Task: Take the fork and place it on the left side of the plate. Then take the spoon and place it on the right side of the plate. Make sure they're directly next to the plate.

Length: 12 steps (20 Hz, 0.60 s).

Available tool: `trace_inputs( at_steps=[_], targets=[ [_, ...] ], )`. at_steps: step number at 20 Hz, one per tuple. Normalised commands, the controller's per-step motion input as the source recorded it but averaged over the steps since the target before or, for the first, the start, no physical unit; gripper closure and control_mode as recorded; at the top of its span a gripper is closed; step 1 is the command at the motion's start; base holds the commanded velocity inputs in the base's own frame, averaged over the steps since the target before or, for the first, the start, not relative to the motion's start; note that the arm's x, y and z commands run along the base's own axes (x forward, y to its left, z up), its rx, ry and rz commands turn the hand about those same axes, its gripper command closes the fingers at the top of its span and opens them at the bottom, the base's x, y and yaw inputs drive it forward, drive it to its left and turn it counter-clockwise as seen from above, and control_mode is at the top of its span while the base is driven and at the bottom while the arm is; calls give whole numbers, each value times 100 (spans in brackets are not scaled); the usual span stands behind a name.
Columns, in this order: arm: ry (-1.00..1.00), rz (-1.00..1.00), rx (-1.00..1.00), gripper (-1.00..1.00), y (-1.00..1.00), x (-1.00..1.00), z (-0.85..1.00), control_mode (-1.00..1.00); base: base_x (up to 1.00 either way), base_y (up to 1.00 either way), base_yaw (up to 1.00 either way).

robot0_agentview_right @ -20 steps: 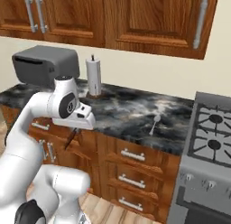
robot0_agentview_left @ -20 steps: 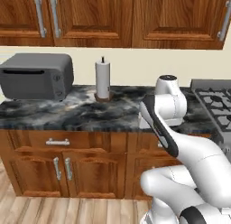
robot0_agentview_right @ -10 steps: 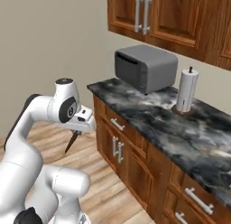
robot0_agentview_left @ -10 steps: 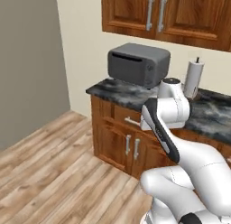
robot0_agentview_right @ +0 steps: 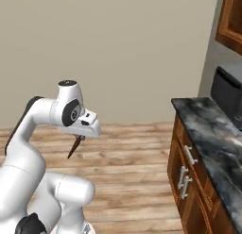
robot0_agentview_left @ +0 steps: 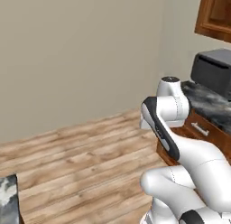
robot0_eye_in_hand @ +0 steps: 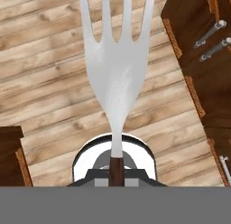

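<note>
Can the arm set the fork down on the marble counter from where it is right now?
Probably not yet. The gripper holds the fork over the wood floor, and the counter lies off to the side, apart from it; the base likely needs to drive closer first.

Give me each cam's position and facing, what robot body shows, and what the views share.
Left base view: behind the arm's left, facing a beige wall, wood floor and counter; white arm lower right.
Right base view: behind its right, facing wall and counter; arm lower left, gripper shut on the fork.
Hand view: on the hand, looking down the fork at the floor and cabinets.
Shared: floor, cabinets.
</note>
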Motion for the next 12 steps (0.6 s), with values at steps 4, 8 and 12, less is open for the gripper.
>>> trace_inputs(
  at_steps=[4, 8, 12],
  targets=[
    [0, 0, 0, 100, 0, 0, 0, 100, 29, 7, 81],
    [0, 0, 0, 100, 0, 0, 0, 100, 70, 0, 75],
    [0, 0, 0, 100, 0, 0, 0, 100, 100, -14, 60]
  ],
)
